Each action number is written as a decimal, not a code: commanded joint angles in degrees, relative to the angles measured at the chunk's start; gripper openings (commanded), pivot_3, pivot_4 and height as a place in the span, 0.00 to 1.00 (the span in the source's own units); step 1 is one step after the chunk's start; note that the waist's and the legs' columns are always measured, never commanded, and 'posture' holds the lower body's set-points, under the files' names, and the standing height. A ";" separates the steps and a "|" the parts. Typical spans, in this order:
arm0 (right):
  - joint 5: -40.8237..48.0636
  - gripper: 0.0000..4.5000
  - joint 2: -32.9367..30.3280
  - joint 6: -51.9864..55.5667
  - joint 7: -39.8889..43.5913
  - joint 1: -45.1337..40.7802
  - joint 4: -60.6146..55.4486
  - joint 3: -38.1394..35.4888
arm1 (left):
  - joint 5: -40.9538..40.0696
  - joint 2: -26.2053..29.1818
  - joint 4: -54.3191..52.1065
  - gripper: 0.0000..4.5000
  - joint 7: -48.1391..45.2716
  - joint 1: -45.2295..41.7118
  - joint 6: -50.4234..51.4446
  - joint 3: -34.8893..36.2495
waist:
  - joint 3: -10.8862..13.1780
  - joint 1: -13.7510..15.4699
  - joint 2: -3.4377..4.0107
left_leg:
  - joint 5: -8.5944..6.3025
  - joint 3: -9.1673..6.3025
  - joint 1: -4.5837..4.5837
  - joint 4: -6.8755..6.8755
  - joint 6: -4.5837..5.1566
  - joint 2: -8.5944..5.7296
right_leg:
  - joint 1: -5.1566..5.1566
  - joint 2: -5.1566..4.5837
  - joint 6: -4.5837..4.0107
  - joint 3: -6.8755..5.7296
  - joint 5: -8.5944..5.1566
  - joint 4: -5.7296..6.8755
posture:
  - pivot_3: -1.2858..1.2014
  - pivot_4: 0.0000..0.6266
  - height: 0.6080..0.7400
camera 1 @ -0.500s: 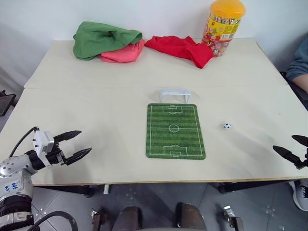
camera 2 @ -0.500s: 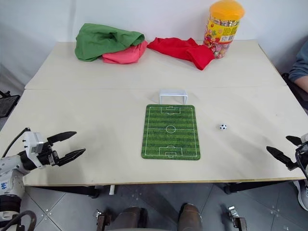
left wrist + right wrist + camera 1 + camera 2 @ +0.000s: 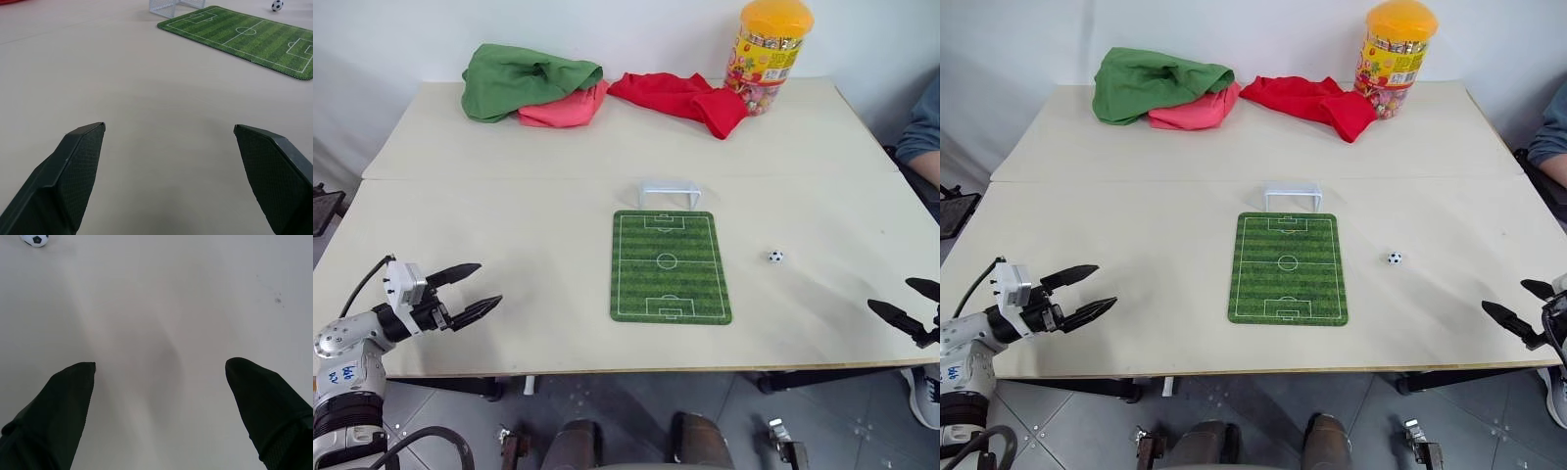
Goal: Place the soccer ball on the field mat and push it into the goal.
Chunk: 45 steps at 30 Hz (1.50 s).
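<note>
The soccer ball lies on the bare table, a short way right of the field mat. The white goal stands at the mat's far end. My left gripper hovers open near the table's front left edge, far from the mat, with nothing between its fingers. My right gripper stands open at the table's front right edge, nearer to me than the ball and to its right. The ball also shows in the right wrist view, well beyond the open fingers.
A green cloth, a pink cloth and a red cloth lie along the table's far side. A candy jar with an orange lid stands at the back right. A person's sleeve shows at the right edge.
My left gripper has shifted slightly. The right gripper has stayed where it was. Ball, mat and goal have not moved.
</note>
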 commanded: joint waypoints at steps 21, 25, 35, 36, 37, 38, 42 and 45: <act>-8.13 0.99 6.11 6.00 5.61 -30.04 3.67 21.28 | -2.83 -7.51 -13.87 1.00 -8.75 -5.57 -1.63 -9.05 | 0.05 -0.04 0.01 | -0.02 0.13 -0.39 0.22 0.00 0.02 | -0.41 0.07 -0.01 0.16 0.01 0.12 | 0.52 0.24 1.00; -10.19 0.99 8.87 1.99 6.16 -34.89 11.57 22.81 | -3.45 -7.97 -16.64 1.00 -8.26 -5.33 -0.27 -9.48 | 0.05 -0.13 0.01 | -0.02 0.09 -0.74 0.40 0.00 0.06 | -0.72 0.11 -0.02 0.15 0.02 0.23 | 0.52 0.24 1.00; -11.93 0.86 11.84 -1.75 7.58 -36.78 18.55 23.28 | -3.55 -6.77 -18.93 1.00 -7.08 -3.32 0.83 -8.75 | 0.05 -0.11 0.01 | -0.02 0.10 -0.77 0.46 0.00 0.06 | -0.72 0.12 -0.02 0.15 0.02 0.24 | 0.52 0.24 1.00; -11.92 0.79 11.79 -1.88 7.84 -36.60 18.49 23.26 | -3.49 -6.73 -18.94 1.00 -7.01 -3.28 0.79 -8.73 | 0.05 -0.13 0.01 | -0.02 0.09 -0.77 0.49 0.00 0.06 | -0.70 0.12 -0.03 0.15 0.02 0.25 | 0.52 0.24 1.00; -11.96 0.70 11.76 -1.99 8.04 -36.48 18.40 23.29 | -3.46 -6.69 -18.88 1.00 -6.99 -3.28 0.75 -8.70 | 0.05 -0.15 0.01 | -0.02 0.09 -0.77 0.51 0.00 0.06 | -0.70 0.12 -0.03 0.16 0.02 0.26 | 0.52 0.24 1.00; -12.01 0.62 11.72 -1.98 8.13 -36.44 18.31 23.32 | -3.46 -6.67 -18.84 1.00 -6.92 -3.30 0.76 -8.68 | 0.05 -0.15 0.02 | -0.02 0.10 -0.77 0.53 0.00 0.06 | -0.70 0.12 -0.03 0.16 0.02 0.28 | 0.52 0.24 1.00; -12.66 0.34 11.32 -1.87 7.79 -36.67 17.78 23.67 | -3.01 -6.99 -17.37 1.00 -6.72 -4.23 0.13 -9.01 | 0.05 -0.13 0.01 | -0.02 0.09 -0.77 0.54 0.00 0.06 | -0.70 0.12 -0.03 0.17 0.03 0.30 | 0.52 0.24 1.00; -12.93 0.19 11.14 -2.16 7.48 -37.20 16.96 23.69 | -2.65 -7.42 -16.35 1.00 -6.57 -5.09 -0.35 -9.41 | 0.05 -0.11 0.01 | -0.02 0.09 -0.77 0.56 0.00 0.06 | -0.70 0.12 -0.03 0.17 0.03 0.31 | 0.52 0.24 1.00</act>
